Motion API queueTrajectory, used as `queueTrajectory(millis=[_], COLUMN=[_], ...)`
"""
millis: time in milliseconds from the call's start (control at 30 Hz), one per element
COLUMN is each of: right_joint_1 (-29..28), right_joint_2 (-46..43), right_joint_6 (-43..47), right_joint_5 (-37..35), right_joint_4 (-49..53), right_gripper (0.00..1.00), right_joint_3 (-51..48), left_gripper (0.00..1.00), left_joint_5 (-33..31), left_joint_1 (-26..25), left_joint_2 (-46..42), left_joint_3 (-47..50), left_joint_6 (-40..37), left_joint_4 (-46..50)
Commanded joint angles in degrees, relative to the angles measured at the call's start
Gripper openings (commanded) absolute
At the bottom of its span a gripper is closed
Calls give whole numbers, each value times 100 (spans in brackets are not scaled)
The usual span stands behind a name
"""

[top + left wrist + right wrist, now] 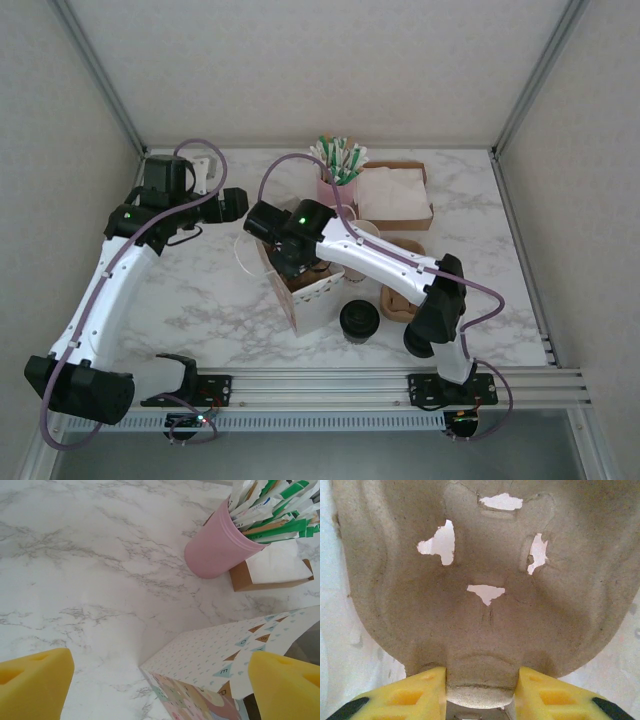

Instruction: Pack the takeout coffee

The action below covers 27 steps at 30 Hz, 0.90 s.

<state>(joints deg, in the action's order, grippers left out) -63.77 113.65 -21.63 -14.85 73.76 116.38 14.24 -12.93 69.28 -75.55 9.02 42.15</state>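
The right end effector [480, 681], clamped on the rim of the pulp carrier [485, 620] seemingly inside the paper bag [318, 302], could tip that bag onto the takeout coffee [360, 320] standing just right of it on the table [200, 300], since the left end effector [160, 675] hangs apart, steadying nothing.

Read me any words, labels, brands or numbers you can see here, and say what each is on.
No text can be quoted.
On the paper bag: single letters on bunting flags, too small to read.
On the sachets in the pink cup: green print, too blurred.
On the pulp carrier: no print.
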Motion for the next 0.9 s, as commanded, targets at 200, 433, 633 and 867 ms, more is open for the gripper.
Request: queueTrajectory(millis=[200,433,633,867], right_joint_1=[116,160,216,252], right_joint_2=[324,402,482,619], right_joint_6=[19,27,24,-11], right_joint_5=[156,219,307,352], right_joint_4=[166,-86,-343,-510], right_gripper=[37,37,37,37], right_joint_3=[133,-118,-382,-591], left_gripper=[90,88,88,88], left_joint_5=[-220,-709,-983,-749], left_joint_1=[-26,-26,-26,-25], left_joint_2=[-177,-203,-458,-744], left_joint_3=[170,234,240,308], left_joint_6=[48,74,320,636], left_joint_4=[-86,-10,4,52])
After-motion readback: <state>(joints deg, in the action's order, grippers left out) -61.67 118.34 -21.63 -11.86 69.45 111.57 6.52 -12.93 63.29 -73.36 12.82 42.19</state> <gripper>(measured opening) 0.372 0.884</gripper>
